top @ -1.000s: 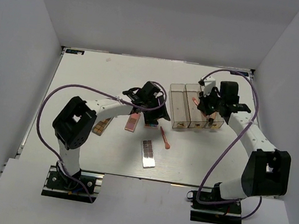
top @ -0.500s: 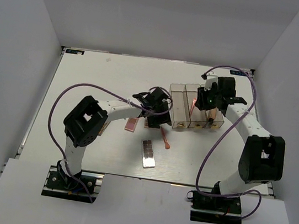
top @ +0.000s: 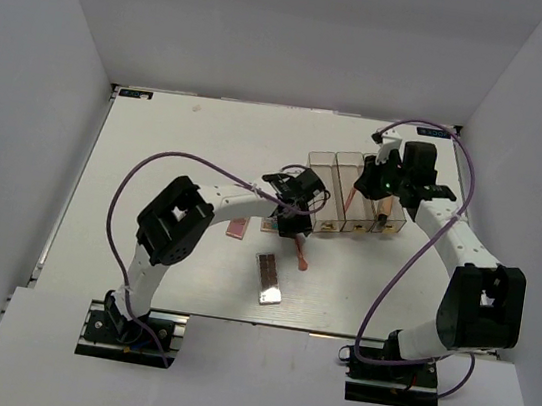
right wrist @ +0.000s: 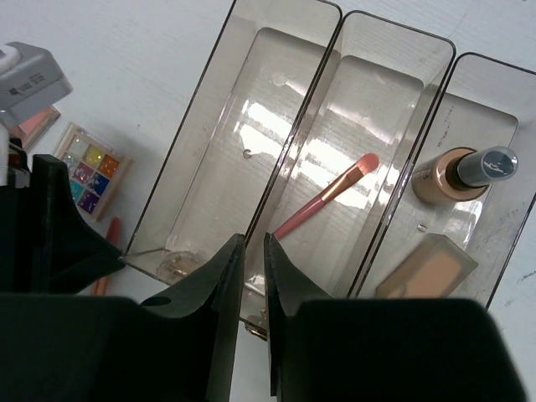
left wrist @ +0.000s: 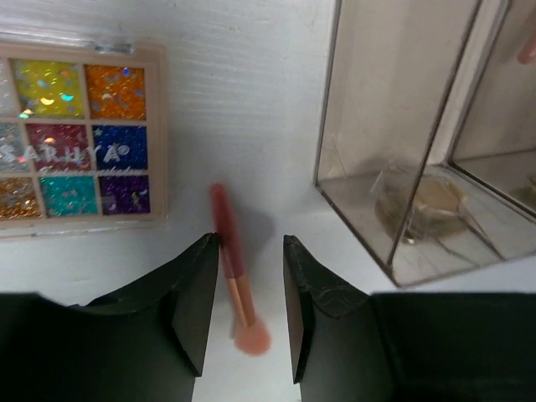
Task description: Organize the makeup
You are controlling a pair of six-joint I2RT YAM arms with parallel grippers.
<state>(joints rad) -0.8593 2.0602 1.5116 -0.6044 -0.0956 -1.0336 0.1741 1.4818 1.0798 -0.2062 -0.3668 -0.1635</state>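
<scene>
- The pink palette (top: 237, 227) lies flat on the table (top: 177, 150), well to the left of the clear box (right wrist: 180, 159) and nearer the arm bases.
- The dark grey palette (top: 267, 279) lies left of the box too, further toward the bases than the pink one.
- The multicoloured palette (left wrist: 75, 138) rests face up just left of the box's near corner, its glitter pans showing.
- The left gripper (left wrist: 249, 251) is down at the table between that palette and the box. Its jaws are spread and straddle a slim pink brush (left wrist: 231, 268) without pinching it; the handle runs close along the left finger (left wrist: 197, 293).
- That brush lies on the table just beside the box's near left corner, with its bristle end toward the wrist camera.
- In the box's middle compartment a second pink brush (right wrist: 328, 195) lies slanted.
- The right gripper (right wrist: 254, 251) hangs above the box near the wall between the left and middle compartments. Its jaws are almost pressed together with a thin slit between them, and they grip nothing.
- The right compartment holds the tan bottle (right wrist: 452, 174) and the tan tube (right wrist: 427, 268) side by side.
</scene>
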